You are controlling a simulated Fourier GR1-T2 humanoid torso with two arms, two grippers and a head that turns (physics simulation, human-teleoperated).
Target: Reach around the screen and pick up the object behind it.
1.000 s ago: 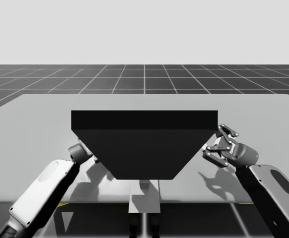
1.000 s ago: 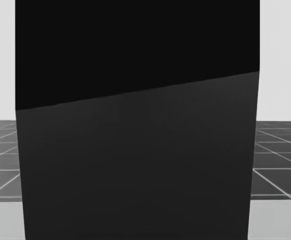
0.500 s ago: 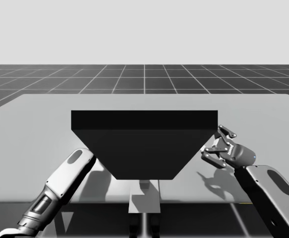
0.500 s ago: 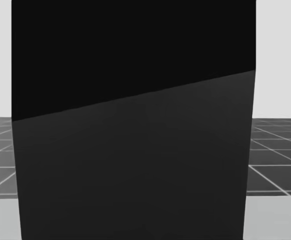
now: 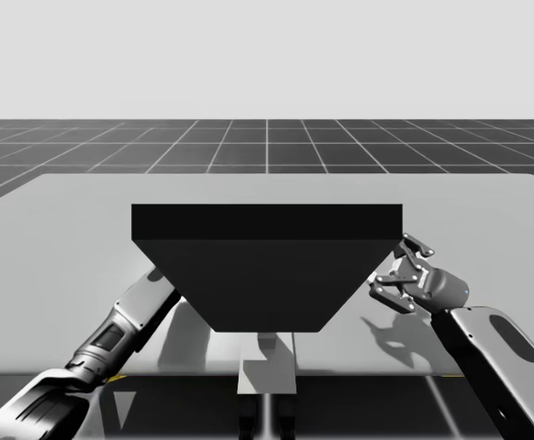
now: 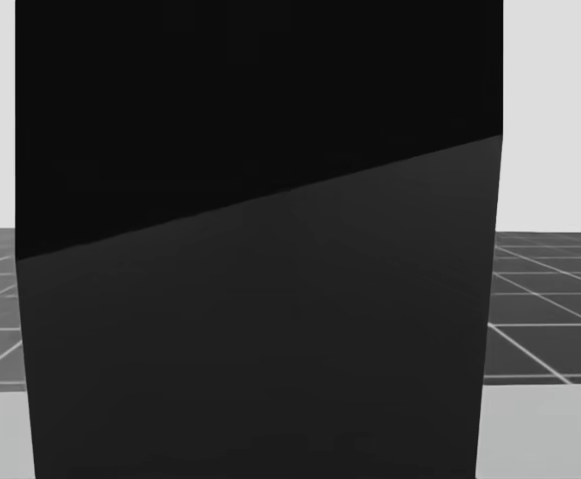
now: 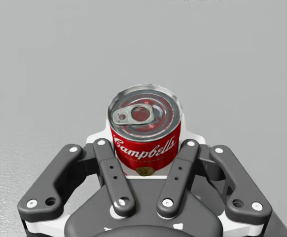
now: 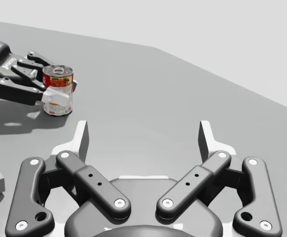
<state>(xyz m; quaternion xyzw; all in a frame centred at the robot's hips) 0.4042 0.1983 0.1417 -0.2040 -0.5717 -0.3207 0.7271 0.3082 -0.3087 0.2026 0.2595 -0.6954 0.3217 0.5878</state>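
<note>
The dark screen (image 5: 267,266) cut off my left arm (image 5: 125,321) near the wrist in the high view and blocked most of the head view. Behind it, the left gripper (image 7: 144,145) had its jaws clenched on the upright red can (image 7: 144,131) from both sides — whether the can touched the bench (image 5: 487,211) I could not tell. My right gripper (image 5: 394,268) hung beside the screen's right edge, jaws released. The bench was plain grey — beyond it lay a dark gridded floor (image 5: 267,142).
</note>
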